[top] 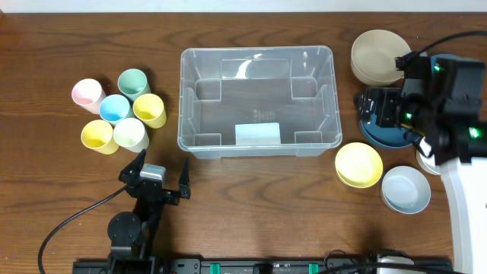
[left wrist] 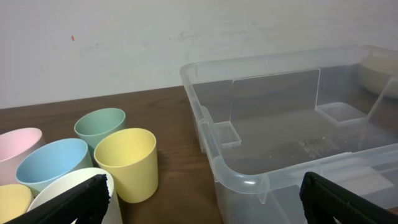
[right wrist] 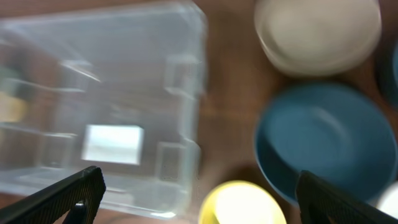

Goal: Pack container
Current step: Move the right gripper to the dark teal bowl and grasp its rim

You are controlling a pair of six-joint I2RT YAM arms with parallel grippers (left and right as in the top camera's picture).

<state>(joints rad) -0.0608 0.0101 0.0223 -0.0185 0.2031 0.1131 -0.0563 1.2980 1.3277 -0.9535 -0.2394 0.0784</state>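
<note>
The container [top: 228, 106] sits mid-tabletop [top: 68, 38], nearer the far edge, with cups [top: 115, 109] toward the left edge and bowls [top: 378, 57] toward the right edge. The left jaws and right jaws both stand wide open, gripping nothing.

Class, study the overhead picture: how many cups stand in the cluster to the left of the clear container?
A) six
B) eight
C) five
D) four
A: the overhead view shows a pink cup, green cup, blue cup, white cup, upper yellow cup and lower yellow cup, all outside the container.
</note>
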